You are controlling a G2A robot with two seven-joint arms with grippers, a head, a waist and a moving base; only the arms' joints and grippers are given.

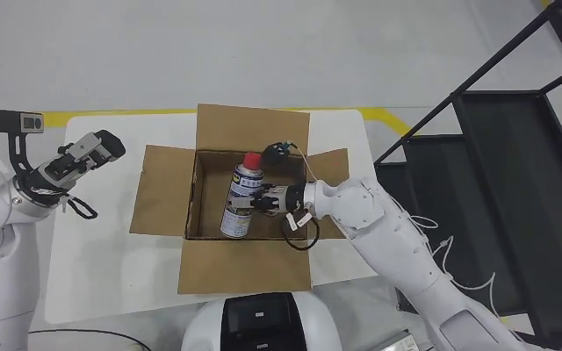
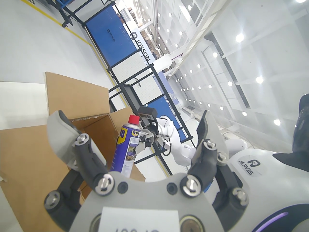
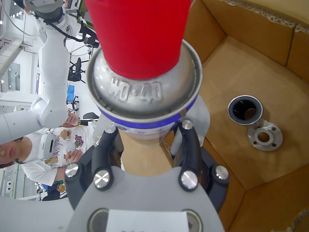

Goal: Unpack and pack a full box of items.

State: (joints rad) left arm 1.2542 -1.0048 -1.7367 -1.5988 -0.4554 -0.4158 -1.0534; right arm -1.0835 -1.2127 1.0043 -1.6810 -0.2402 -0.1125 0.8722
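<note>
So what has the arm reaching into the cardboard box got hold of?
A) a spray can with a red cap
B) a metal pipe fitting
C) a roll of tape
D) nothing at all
A: the right gripper is shut around the spray can, red cap up, in the cardboard box, while the metal fitting lies loose on the box floor.

Top view looks down; both wrist views, nearer, share the box (image 1: 246, 268).
</note>
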